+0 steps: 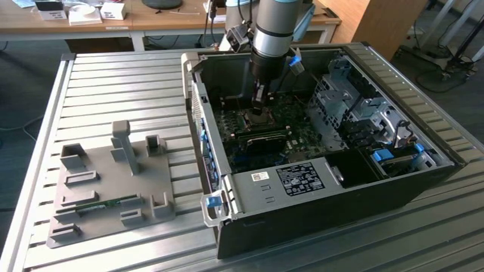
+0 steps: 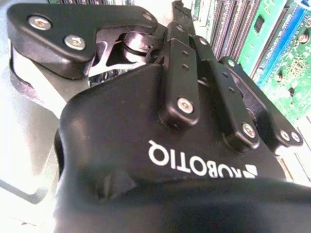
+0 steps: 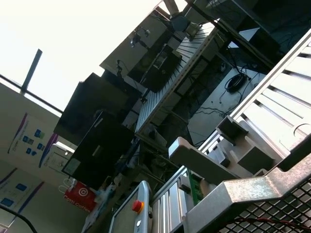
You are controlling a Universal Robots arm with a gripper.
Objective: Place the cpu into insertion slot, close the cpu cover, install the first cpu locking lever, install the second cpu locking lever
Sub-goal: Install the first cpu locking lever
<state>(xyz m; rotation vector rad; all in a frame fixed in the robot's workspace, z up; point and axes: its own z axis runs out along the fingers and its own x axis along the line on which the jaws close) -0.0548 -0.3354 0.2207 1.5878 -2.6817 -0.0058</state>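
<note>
In the exterior view my gripper [image 1: 259,112] reaches straight down into the open computer case [image 1: 226,198], its tip at the cpu socket on the motherboard [image 1: 302,133]. The silvery-brown cpu cover [image 1: 246,118] lies flat at the socket, partly behind the gripper. The cpu is hidden under the gripper and cover. I cannot make out the locking levers. In the second wrist view the gripper [image 2: 176,9] looms close and black, its fingers [image 2: 181,53] drawn together with nothing seen between them, green board [image 2: 286,63] beside it.
A grey fixture plate [image 1: 113,181] with upright blocks and a green memory stick [image 1: 98,204] sits on the slatted metal table [image 1: 113,85] at the exterior view's left. A metal drive cage [image 1: 340,96] and blue-tabbed bays [image 1: 382,156] crowd the case's other side.
</note>
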